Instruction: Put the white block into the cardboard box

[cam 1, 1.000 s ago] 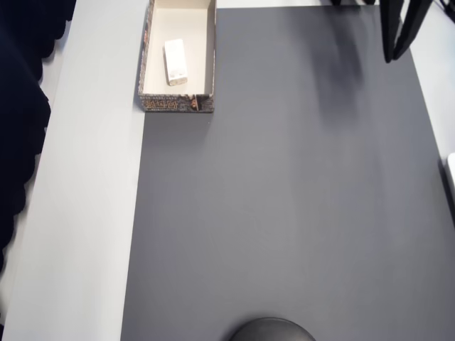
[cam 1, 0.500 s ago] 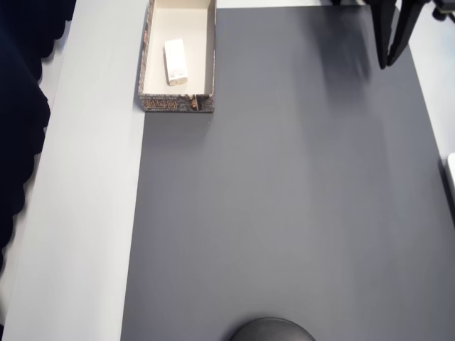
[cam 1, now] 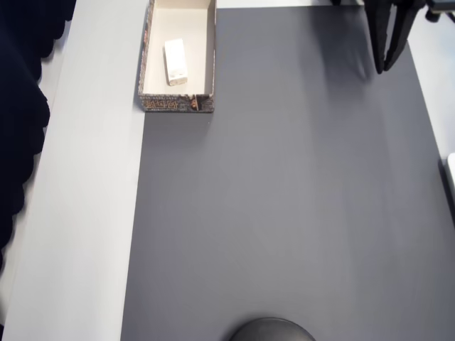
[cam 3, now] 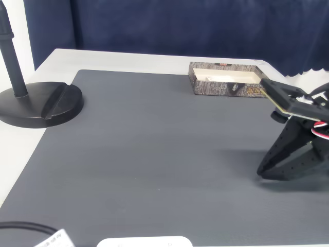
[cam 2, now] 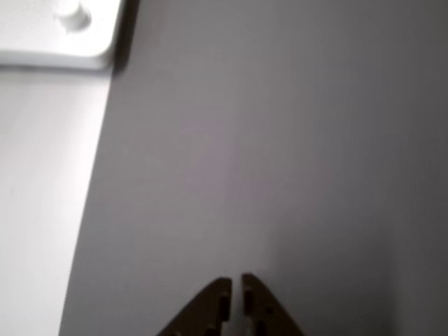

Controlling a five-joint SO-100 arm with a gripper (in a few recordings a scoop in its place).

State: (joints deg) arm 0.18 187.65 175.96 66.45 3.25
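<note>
Dark grey mat [cam 1: 284, 213] on white table [cam 1: 85, 213]; blue curtain [cam 3: 180, 25] behind; gripper [cam 2: 235, 283] together.

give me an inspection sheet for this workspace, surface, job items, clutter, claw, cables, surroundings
Surface: dark grey mat on a pale table.
Job's things: white block lies flat inside the cardboard box, at the mat's far corner in the overhead view.
Clutter: black round stand base; a white plate at the mat's edge in the wrist view.
Claw: claw shut, empty, low over bare mat, apart from the box.
Cables: black cable at the near table edge; wires on the arm.
Surroundings: dark blue curtain behind the table.
</note>
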